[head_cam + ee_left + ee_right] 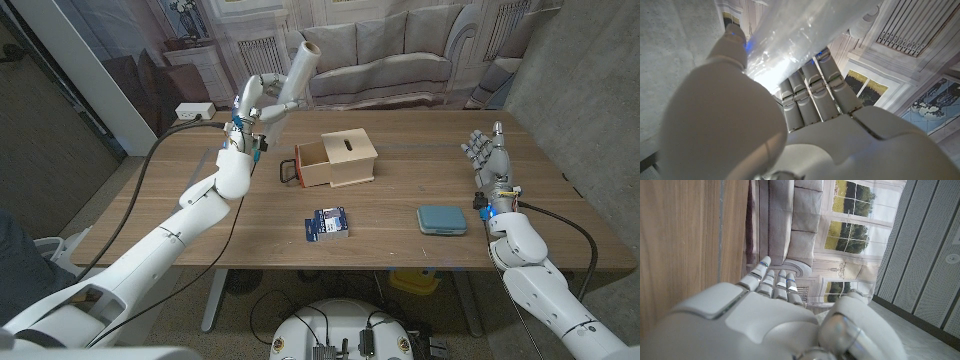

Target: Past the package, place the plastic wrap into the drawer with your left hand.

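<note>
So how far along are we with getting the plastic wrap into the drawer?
Pickup looks done: the left hand holds the white roll of plastic wrap raised above the wooden table, its fingers curled around it. Still left: carrying it to the small wooden box's open drawer and releasing it. The right hand waits open, away from the box.

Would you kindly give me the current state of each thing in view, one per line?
plastic wrap: held up above the table, tilted
left hand: grips the plastic wrap
right hand: holds nothing, fingers apart
drawer: pulled open
package: lying on the table
teal case: lying on the table, closed
</note>
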